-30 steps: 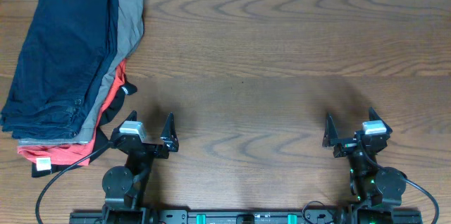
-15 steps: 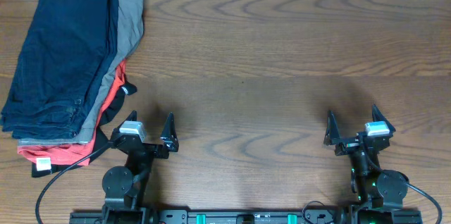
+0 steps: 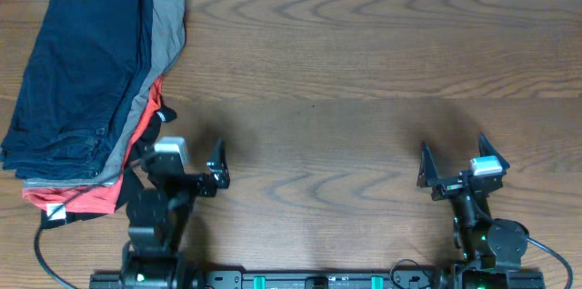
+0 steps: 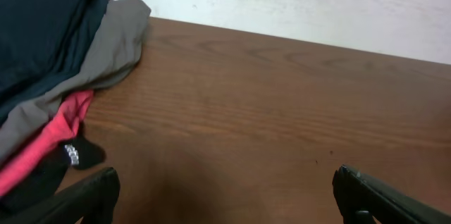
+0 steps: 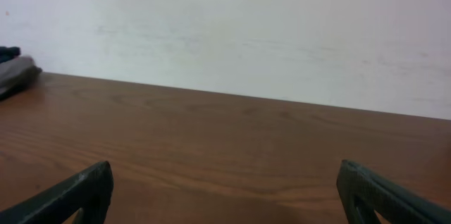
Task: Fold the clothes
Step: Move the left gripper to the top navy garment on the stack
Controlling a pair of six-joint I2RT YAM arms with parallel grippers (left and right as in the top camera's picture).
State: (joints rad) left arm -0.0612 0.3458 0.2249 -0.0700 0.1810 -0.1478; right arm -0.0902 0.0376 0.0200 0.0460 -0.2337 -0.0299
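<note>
The stack of soft fabric clothes (image 3: pixel 82 71), dark navy over grey, orange-red and black, lies folded at the upper left of the brown wooden surface (image 3: pixel 364 62), while the left claw (image 3: pixel 179 169) and right claw (image 3: pixel 455 169) gape wide and empty, so folding looks largely done.

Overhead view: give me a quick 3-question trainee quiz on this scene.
1. True or false: the left end effector is shut on a garment.
2. What colour is the top garment of the pile of clothes? A grey; B dark navy; C orange-red.
3. Fill in: the right end effector has its jaws ___.
Key: 1 false; 2 B; 3 open.
</note>
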